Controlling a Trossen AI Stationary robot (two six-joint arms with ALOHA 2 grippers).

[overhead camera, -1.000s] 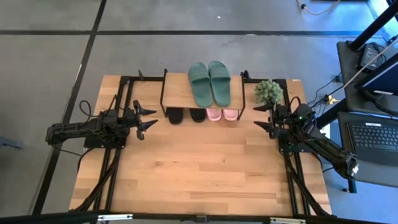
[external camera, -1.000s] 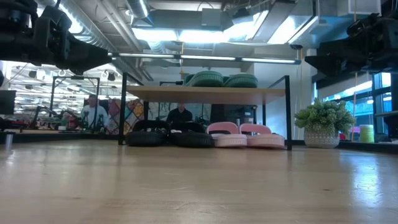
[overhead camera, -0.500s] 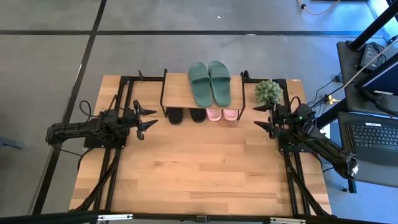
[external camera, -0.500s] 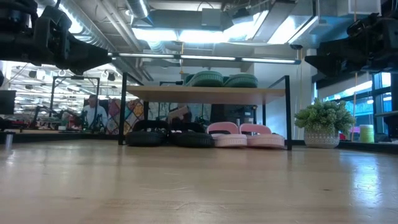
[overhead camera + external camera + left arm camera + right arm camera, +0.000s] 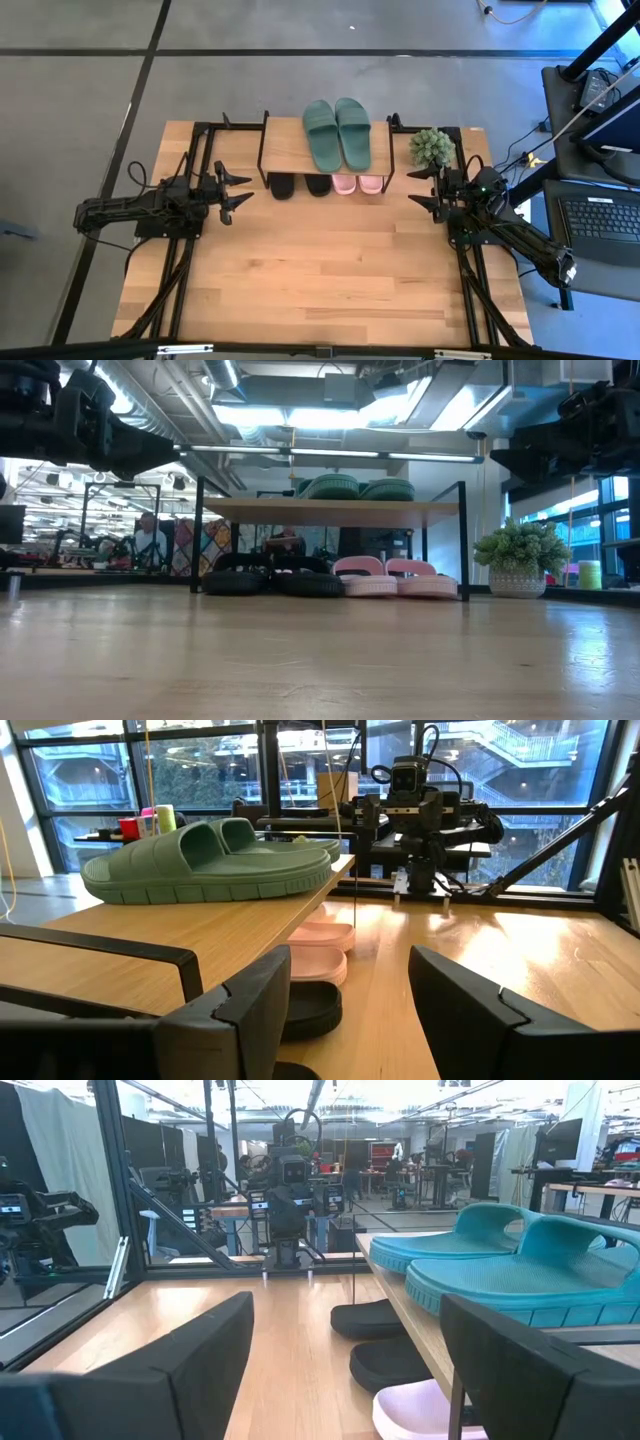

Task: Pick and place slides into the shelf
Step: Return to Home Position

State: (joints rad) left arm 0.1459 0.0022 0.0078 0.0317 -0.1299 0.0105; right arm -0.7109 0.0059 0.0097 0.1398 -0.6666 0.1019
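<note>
All six slides are sitting at the shelf: the dark green pair on its top board, the black pair and pink pair underneath. The left arm and right arm are hanging at opposite edges of the surface, the left jaws partly open, the right open, both empty. Homing well probably means folding back gently, avoiding the shelf legs and the potted plant near the right arm.

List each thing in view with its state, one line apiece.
green slides: side by side on top of the shelf
black slides: tucked under the shelf
pink slides: under the shelf, beside the black pair
shelf: standing upright
potted plant: upright beside the shelf
left claw: partly open, empty, left of the shelf
right claw: open, empty, near the plant
</note>
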